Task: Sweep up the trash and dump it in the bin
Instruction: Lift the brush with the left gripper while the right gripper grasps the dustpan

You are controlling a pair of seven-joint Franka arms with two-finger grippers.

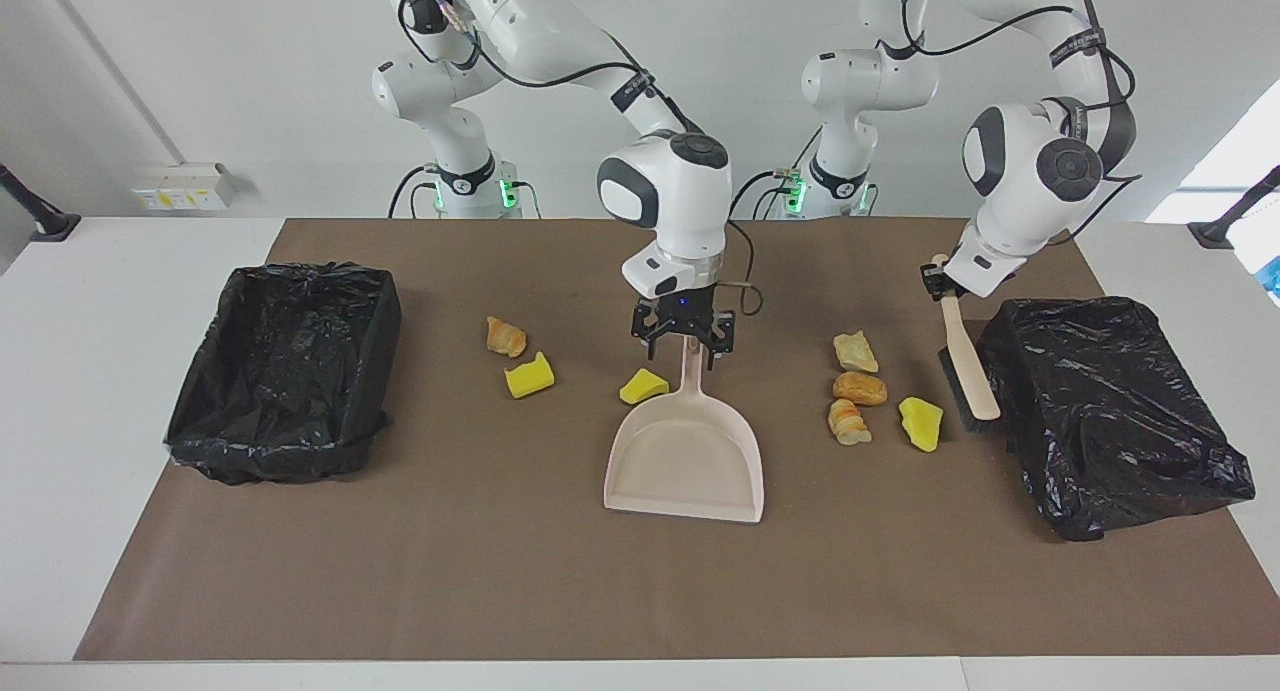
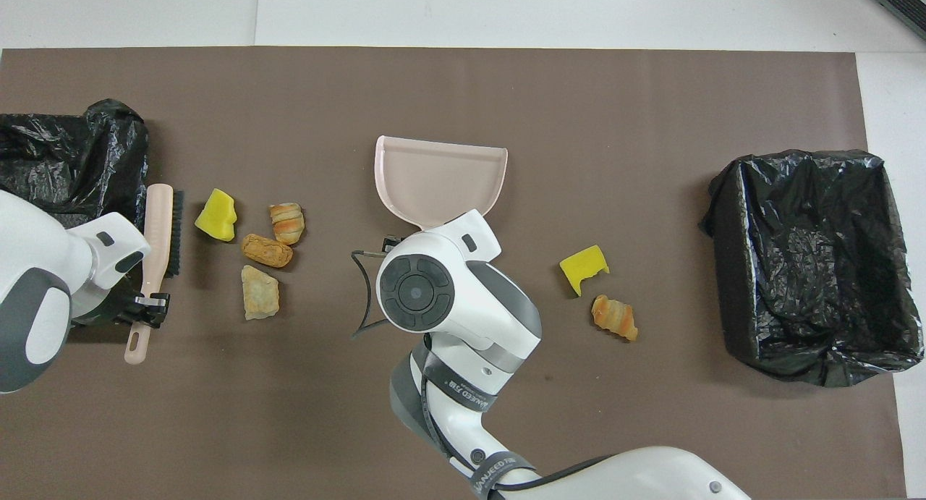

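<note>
trash: seven lumps on the brown mat; four clustered right of centre in the facing view, two left of centre, one yellow chunk touching the dustpan's left edge
dustpan: flat on the bench, frame centre
right tool: fingers spread either side of the dustpan handle
left tool: pinching the brush handle, right of frame
bins: open one at left, second at right

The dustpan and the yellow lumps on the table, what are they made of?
The dustpan looks like smooth moulded plastic, pale beige with an even matte sheen. The yellow lumps look like sponge foam: bright, dull-surfaced, with ragged cut edges. That is a guess from looks alone.
</note>
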